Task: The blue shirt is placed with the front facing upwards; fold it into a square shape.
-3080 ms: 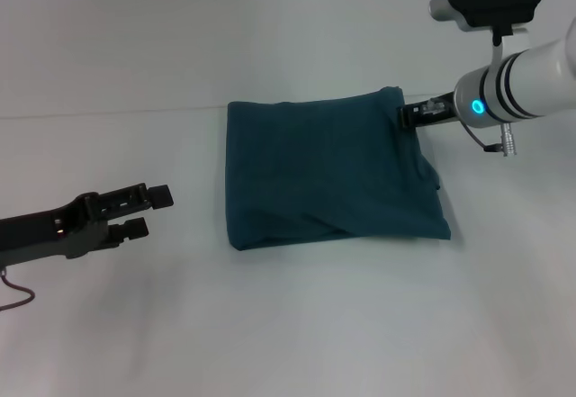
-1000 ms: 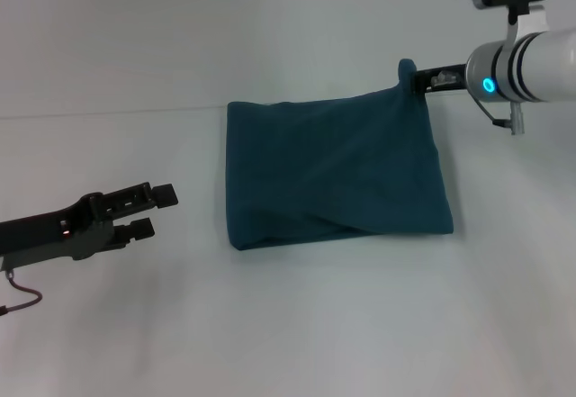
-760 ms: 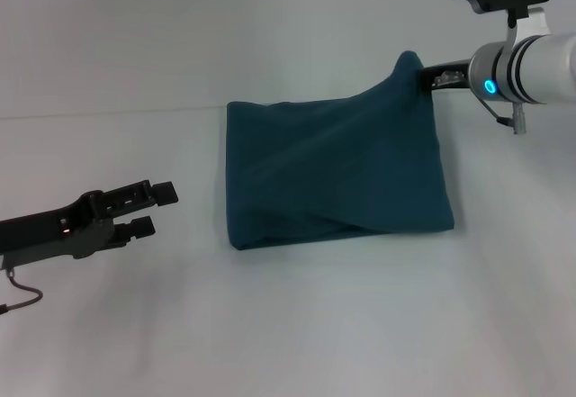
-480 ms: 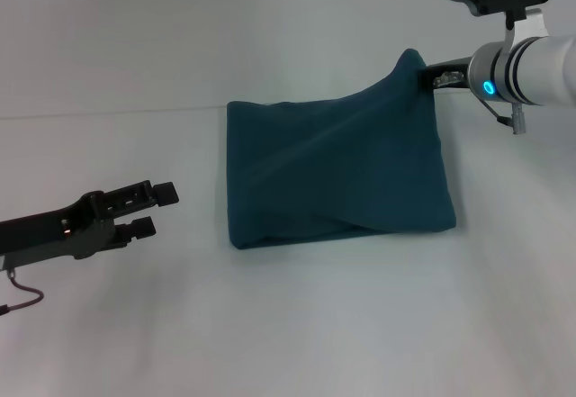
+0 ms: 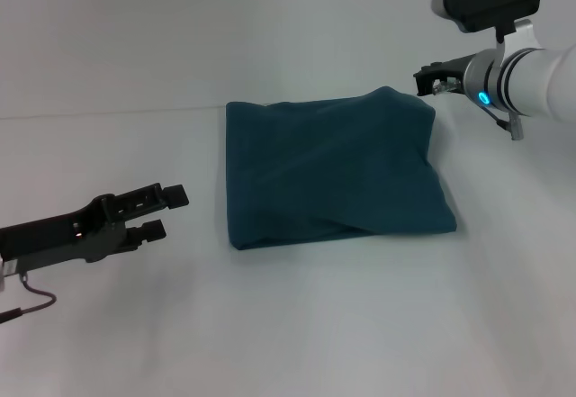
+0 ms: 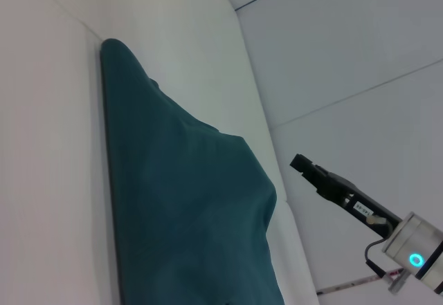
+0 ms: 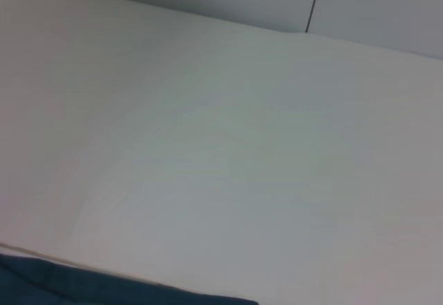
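Dark teal-blue cotton shirt (image 5: 335, 168) lay folded roughly square on plain white table (image 5: 297, 325), pale wall behind, right gripper (image 5: 427, 82) empty with fingers nearly closed just off shirt's far right corner, left gripper (image 5: 166, 211) spread, well left of shirt.

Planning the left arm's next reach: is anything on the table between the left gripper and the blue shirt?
Nothing visible. Only bare white table lies between the left gripper and the near edge of the folded blue shirt. The right gripper hovers off the shirt's far right corner.
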Tool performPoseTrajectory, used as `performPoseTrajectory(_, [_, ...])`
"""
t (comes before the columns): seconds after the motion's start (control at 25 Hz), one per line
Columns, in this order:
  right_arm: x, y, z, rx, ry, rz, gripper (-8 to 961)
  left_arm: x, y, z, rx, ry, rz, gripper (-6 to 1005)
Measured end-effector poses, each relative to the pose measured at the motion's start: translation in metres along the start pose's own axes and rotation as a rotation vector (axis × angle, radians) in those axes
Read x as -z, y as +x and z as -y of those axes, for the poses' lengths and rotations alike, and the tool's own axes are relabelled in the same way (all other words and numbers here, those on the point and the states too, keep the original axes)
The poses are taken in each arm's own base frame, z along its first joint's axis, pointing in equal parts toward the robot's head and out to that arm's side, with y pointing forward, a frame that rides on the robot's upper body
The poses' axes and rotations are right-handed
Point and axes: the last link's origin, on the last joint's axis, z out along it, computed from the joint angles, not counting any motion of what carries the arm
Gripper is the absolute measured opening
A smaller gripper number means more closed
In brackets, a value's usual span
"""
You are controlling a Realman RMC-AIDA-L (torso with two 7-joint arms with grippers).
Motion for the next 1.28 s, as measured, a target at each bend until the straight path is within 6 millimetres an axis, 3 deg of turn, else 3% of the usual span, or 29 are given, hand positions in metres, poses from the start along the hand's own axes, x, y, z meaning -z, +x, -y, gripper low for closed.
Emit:
performPoseTrajectory(0.08, [0.000,0.000,-0.001,0.001,-0.004,-0.003,83,0.000,0.000,0.000,0.000,-0.003,-0.003,948])
performPoseTrajectory(0.2, [0.001,-0.002,0.003,-0.019,-0.010,-0.013,105,0.001,0.000,0.000,0.003,-0.007,-0.010,948])
performPoseTrajectory(0.4, [0.007,-0.008,0.017,-0.095,-0.030,-0.040,305,0.000,0.002,-0.002,-0.002,-0.009,-0.009,948])
performPoseTrajectory(0.64, [0.020,-0.004,0.030,-0.217,-0.126,-0.140,445,-0.003,0.005,-0.005,-0.010,-0.021,-0.013,948])
performPoseTrajectory(0.8, [0.021,0.013,0.022,-0.316,-0.186,-0.149,538,-0.006,0.006,-0.007,-0.008,-0.030,-0.011,948])
performPoseTrajectory(0.96, [0.017,0.016,0.014,-0.343,-0.180,-0.124,781,-0.008,0.005,-0.007,-0.005,-0.031,-0.014,948])
performPoseTrajectory(1.16, [0.009,0.017,0.002,-0.283,-0.138,-0.110,947,-0.009,0.005,-0.007,-0.005,-0.032,-0.014,948])
performPoseTrajectory(1.28, [0.007,0.016,0.001,-0.249,-0.113,-0.101,947,-0.009,0.005,-0.007,-0.005,-0.032,-0.015,948])
